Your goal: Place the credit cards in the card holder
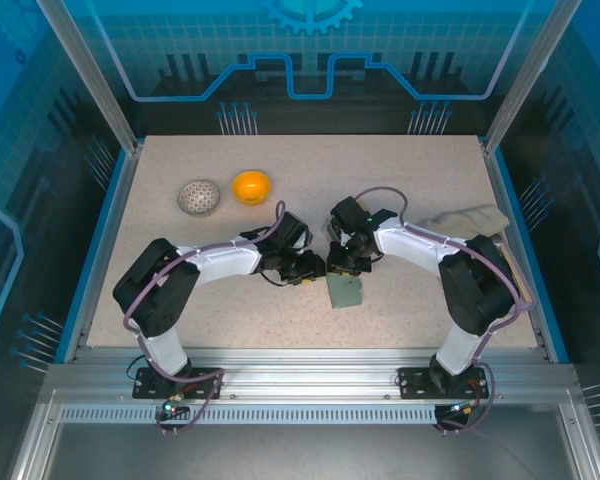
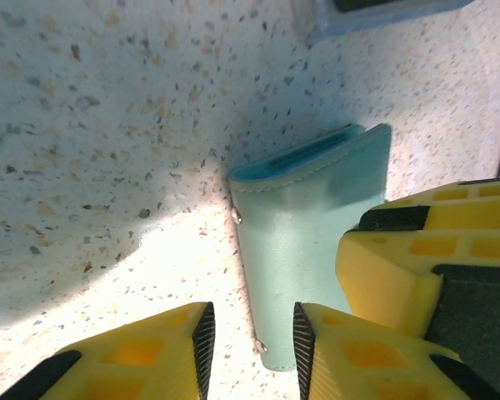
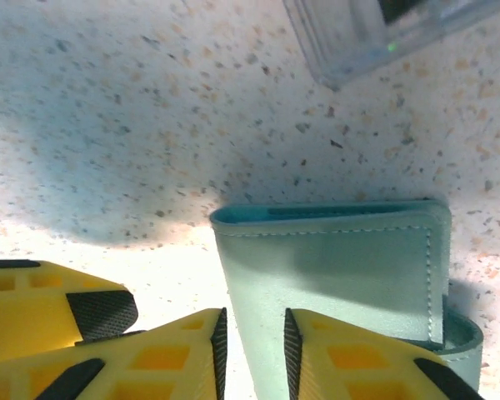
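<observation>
Speckled beige tabletop sat inside a blue-lit enclosure, with 2 arms bent in toward its middle. Near the middle lay the card holder, a pale grey-green wallet, folded shut and flat on the surface, just in front of both arm tips. From the left wrist, the left gripper hung right over the holder's lower corner. Its yellow fingers with black pads stood slightly apart, and both the table and the holder's edge showed in the gap, so it clamped nothing. From the right wrist, the right gripper hovered over the holder's other side with its jaws parted by a narrow gap. The holder's stitched edge ran beneath that gap, flat on the table, not pinched. The 2 grippers were close together, 1 yellow finger of each showing in the other's wrist view. A clear plastic piece lay just beyond the holder. Well apart, toward the far left of the table, sat a grey patterned ball beside an orange bowl, and a tan cloth lay at the right edge.
</observation>
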You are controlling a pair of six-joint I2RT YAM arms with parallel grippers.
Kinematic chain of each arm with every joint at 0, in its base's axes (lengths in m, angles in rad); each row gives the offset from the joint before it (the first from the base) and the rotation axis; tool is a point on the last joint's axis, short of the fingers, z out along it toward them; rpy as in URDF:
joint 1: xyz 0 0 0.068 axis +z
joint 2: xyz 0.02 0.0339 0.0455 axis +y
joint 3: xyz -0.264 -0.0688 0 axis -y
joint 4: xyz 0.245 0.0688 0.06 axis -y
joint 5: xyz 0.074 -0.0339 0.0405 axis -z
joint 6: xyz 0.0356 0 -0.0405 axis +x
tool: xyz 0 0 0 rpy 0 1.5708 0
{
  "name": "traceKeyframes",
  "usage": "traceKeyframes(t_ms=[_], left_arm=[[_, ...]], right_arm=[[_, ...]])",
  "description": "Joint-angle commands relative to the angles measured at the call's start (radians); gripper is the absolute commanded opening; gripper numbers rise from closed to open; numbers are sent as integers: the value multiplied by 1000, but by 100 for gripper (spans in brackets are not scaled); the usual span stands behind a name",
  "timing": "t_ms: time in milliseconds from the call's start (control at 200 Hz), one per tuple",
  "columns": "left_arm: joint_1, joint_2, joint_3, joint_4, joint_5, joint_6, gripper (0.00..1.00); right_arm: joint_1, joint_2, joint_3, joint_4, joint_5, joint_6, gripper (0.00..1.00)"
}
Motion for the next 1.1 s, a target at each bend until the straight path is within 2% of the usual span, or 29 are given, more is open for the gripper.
traceKeyframes(t_ms=[0, 65, 170, 260, 310, 390, 405, 445, 460, 505, 545, 565, 580, 720, 770, 840, 945, 1020, 1095], left_arm=[[12, -45, -25, -20, -40, 25, 35], [18, -61, -31, -23, -58, 24, 36], [29, -99, -48, -26, -98, 29, 37], [51, -166, -64, -62, -194, 60, 42], [72, -212, -77, -86, -272, 87, 50], [124, -297, -117, -98, -412, 133, 63], [137, -311, -123, -105, -444, 143, 65], [170, -360, -132, -131, -533, 175, 73], [184, -377, -136, -138, -562, 193, 83], [222, -426, -150, -149, -662, 251, 91], [244, -464, -172, -135, -779, 297, 96], [257, -479, -196, -114, -823, 324, 98], [268, -490, -212, -93, -846, 352, 99], [374, -518, -326, 90, -940, 533, 99], [399, -512, -321, 93, -937, 562, 99], [415, -509, -358, 189, -950, 625, 99], [451, -490, -492, 463, -917, 679, 99], [497, -458, -543, 568, -832, 675, 99], [519, -427, -561, 675, -774, 698, 99]], right_arm=[[6, -56, 30, -10, 10, -23, 28], [4, -77, 35, -27, 40, -24, 29], [1, -136, 29, -65, 163, -23, 32], [-3, -218, 9, -116, 385, -21, 41], [-9, -282, -12, -126, 540, -42, 53], [-27, -374, -90, -61, 821, -116, 62], [-34, -389, -125, -20, 857, -150, 66], [-70, -427, -198, 95, 894, -275, 70], [-85, -440, -211, 129, 900, -313, 71], [-121, -478, -275, 230, 923, -406, 73], [-166, -501, -363, 358, 900, -474, 81], [-194, -509, -405, 419, 866, -510, 92], [-218, -513, -431, 467, 843, -531, 95], [-332, -499, -590, 725, 735, -610, 96], [-343, -495, -643, 830, 694, -644, 97], [-358, -490, -675, 905, 640, -661, 96], [-377, -459, -674, 982, 524, -703, 96], [-385, -440, -702, 1109, 471, -724, 96], [-392, -397, -685, 1155, 431, -739, 96]])
